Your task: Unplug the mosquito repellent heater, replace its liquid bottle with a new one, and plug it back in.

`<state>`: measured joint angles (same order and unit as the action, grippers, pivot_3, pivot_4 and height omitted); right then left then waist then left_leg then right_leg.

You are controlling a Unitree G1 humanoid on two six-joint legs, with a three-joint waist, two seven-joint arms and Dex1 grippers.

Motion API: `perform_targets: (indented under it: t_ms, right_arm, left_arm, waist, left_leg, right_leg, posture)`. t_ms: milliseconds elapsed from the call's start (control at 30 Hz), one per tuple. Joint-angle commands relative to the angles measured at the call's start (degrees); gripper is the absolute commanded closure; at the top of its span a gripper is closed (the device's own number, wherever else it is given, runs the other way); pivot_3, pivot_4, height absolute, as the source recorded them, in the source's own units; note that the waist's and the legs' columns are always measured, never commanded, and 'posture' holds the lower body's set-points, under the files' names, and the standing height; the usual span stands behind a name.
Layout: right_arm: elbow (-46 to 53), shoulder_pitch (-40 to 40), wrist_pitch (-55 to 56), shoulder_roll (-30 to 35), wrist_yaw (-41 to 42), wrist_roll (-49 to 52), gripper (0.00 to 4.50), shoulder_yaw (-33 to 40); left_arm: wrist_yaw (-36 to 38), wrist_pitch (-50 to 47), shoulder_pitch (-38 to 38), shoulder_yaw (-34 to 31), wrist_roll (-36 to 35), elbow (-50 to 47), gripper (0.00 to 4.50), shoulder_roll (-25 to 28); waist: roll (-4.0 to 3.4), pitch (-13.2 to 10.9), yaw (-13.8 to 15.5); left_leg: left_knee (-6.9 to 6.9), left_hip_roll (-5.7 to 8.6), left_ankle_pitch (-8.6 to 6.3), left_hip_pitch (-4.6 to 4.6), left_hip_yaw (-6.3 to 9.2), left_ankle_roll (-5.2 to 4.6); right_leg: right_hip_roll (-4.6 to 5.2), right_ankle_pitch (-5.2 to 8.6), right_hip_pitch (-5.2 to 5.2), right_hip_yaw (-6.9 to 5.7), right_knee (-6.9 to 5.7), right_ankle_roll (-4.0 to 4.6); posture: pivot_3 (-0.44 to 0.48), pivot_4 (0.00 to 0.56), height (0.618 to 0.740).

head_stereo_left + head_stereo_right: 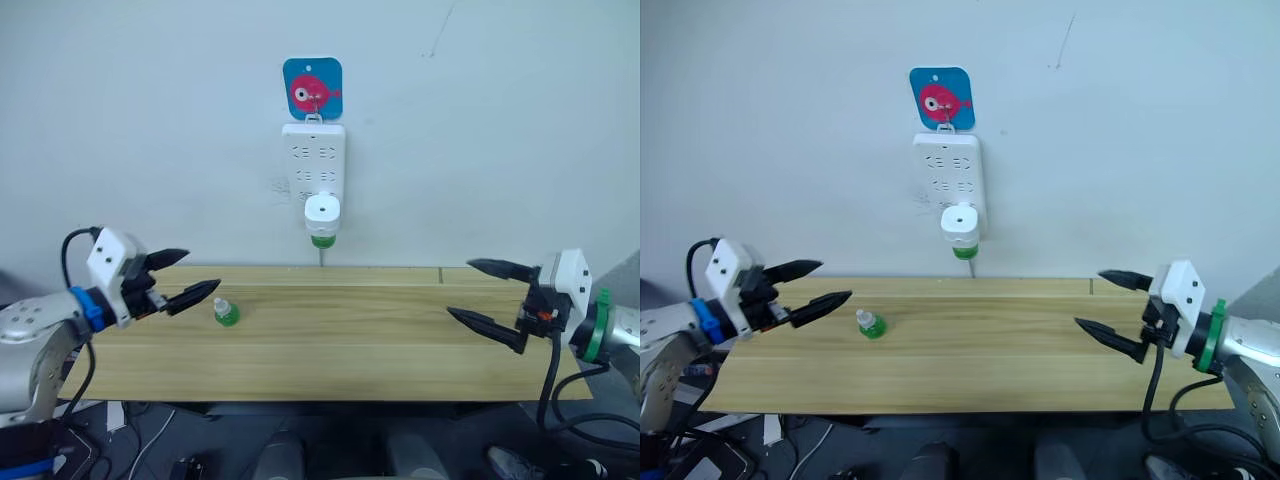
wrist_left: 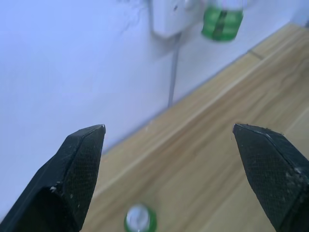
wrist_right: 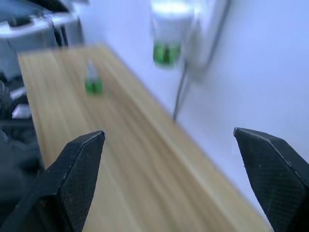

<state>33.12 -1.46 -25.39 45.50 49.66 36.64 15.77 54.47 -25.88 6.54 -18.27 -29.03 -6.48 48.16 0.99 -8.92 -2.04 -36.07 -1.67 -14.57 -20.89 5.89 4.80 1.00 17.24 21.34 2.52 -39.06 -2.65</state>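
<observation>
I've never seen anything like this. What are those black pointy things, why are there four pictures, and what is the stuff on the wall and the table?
The black points are the fingers of a humanoid robot's two grippers, the left gripper and the right gripper. Both are open and hold nothing. Two pictures come from cameras in the robot's head, looking over its arms. The other two come from a camera on each wrist, looking out between that gripper's fingers. On the wall hangs a white power strip, with the mosquito repellent heater plugged into its lower end; a green bottle sits in the heater's underside. On the wooden table stands a small green bottle, near the left gripper.
</observation>
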Motion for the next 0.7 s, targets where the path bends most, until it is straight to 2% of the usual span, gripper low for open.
perform_targets:
  t_ms: [33,100,233,467,700]
  right_arm:
    - [3.2,3.5,-3.5,0.3,-3.8,2.7,0.04,0.4]
    - [3.6,6.0,-5.3,0.2,-5.4,3.7,0.04,0.0]
    - [5.0,9.6,-8.7,-0.2,-7.9,6.0,0.0,-1.4]
    - [8.4,13.9,-12.8,-1.9,-12.4,9.3,0.0,-4.1]
    - [11.6,14.9,-15.3,-3.1,-15.4,11.5,0.0,-7.0]
  left_arm:
    - [-0.3,-0.7,5.1,1.2,-1.3,0.9,0.0,-1.0]
    - [0.4,-0.7,7.9,2.5,-1.1,2.9,0.0,-1.9]
    - [0.2,1.5,12.3,5.1,1.0,7.3,0.89,-4.4]
    - [-4.6,8.2,21.7,6.9,5.3,17.1,0.89,-10.6]
    - [-1.2,12.2,28.6,10.3,7.9,26.6,0.89,-13.1]
  waist:
    - [0.03,0.0,-0.2]
    - [0.03,0.0,-0.6]
    - [0.01,0.0,-1.2]
    - [0.05,-0.2,-1.5]
    - [0.09,-0.7,-2.5]
  left_leg:
    - [0.0,0.0,0.0,-0.01,-0.01,0.0]
    - [-0.01,0.0,0.0,-0.02,-0.02,0.0]
    - [0.0,0.0,0.0,-0.02,0.01,0.0]
    - [-0.02,0.0,0.0,-0.06,0.04,-0.01]
    - [-0.01,0.01,0.0,-0.11,0.07,-0.01]
  right_leg:
    - [0.0,-0.01,0.01,0.01,0.01,0.01]
    - [0.0,-0.01,0.03,0.01,0.01,0.02]
    - [-0.02,-0.02,0.03,0.0,0.0,0.03]
    - [-0.04,-0.02,0.05,-0.01,0.01,0.04]
    - [-0.05,-0.02,0.06,-0.02,0.04,0.04]
  posture:
    - [-0.087,0.112,0.725]
    - [-0.1,0.118,0.725]
    - [-0.124,0.127,0.725]
    - [-0.145,0.155,0.725]
    - [-0.165,0.178,0.725]
